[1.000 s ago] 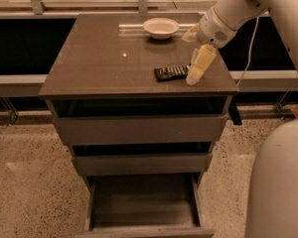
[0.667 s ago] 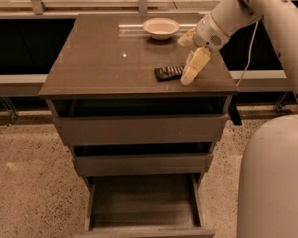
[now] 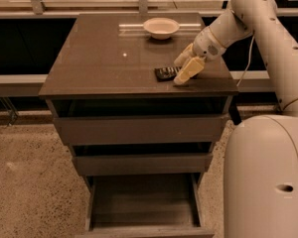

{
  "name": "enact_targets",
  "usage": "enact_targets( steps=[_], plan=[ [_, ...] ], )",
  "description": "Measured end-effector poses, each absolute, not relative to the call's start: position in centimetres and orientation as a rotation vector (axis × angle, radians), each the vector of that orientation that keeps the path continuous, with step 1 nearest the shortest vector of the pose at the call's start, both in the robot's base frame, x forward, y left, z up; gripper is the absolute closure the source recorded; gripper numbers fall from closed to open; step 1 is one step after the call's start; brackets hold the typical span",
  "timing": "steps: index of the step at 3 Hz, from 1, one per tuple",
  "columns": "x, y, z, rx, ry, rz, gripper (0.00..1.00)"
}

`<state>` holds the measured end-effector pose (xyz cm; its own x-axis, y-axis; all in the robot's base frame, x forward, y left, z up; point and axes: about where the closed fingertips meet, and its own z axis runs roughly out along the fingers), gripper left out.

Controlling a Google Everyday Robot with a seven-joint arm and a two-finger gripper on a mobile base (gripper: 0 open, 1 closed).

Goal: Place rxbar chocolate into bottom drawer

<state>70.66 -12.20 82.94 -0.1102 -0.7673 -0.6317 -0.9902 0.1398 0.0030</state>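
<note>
Before pinching the rxbar chocolate [image 3: 165,74], which lies flat near the right front of the cabinet top [image 3: 104,58] and well apart from the white bowl [image 3: 161,28] at the back, settle the gripper [image 3: 179,72] low and square across the bar's right end. Note the spread jaws: one pale finger behind that end, the other in front, apparently straddling the wrapper without yet squeezing it. Press down close to the surface, since so thin a bar offers little edge and would likely skate away under a high or skewed grip. Close gently and evenly across the narrow width, not along the length. Lift only once the wrapper sits firmly between both pads, and lift straight up to avoid dragging it off the front lip. Then carry forward and down past the top drawer [image 3: 139,129] and middle drawer [image 3: 141,163], both projecting a little, toward the bottom drawer [image 3: 144,202], pulled out farthest and open. Release low inside, near the middle of its floor, never from height.
</note>
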Motion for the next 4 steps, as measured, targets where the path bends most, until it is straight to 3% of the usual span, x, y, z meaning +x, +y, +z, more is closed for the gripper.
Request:
enact_targets(
  steps=[1, 2, 3, 4],
  plan=[
    [71.5, -12.2, 82.1, -1.666, 1.932, 0.599, 0.39],
    [71.8, -12.3, 81.7, -1.658, 1.933, 0.600, 0.62],
    [71.1, -12.9, 82.5, -1.644, 1.878, 0.647, 0.93],
    [69.7, -14.4, 85.5, -1.624, 1.833, 0.646, 1.00]
  ],
)
